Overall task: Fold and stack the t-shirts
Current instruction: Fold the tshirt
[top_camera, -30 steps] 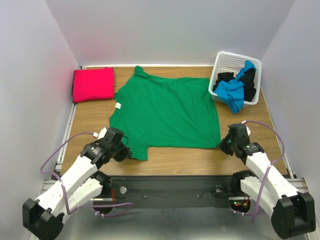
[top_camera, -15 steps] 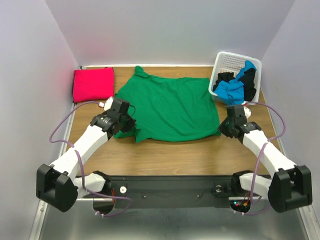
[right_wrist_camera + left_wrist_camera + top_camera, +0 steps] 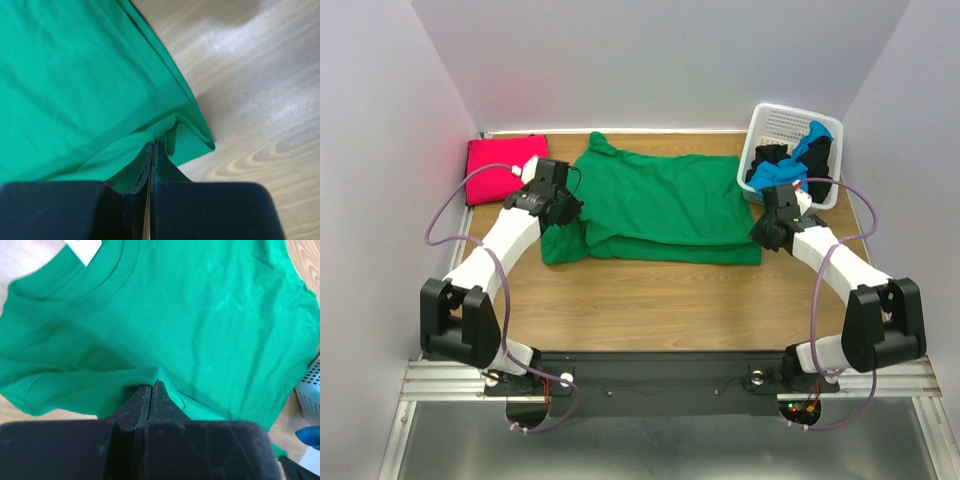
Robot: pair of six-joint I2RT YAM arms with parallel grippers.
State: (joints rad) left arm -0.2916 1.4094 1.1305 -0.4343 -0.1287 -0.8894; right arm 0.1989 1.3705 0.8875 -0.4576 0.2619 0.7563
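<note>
Step in hand: fold 1 of the green t-shirt (image 3: 660,200), which lies mid-tabletop (image 3: 650,300). The left end effector (image 3: 152,387) and right end effector (image 3: 152,145) are each clenched on a hem corner, doubled over toward the collar. Next move: lay the hem flat, then release. The tabletop is wood and the walls (image 3: 650,60) are plain white.

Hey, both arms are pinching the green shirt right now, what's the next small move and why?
Probably carry the pinched edge farther toward the collar before opening. The left gripper and right gripper have jaws shut on the green t-shirt, whose near edge is folded only partway over.
</note>
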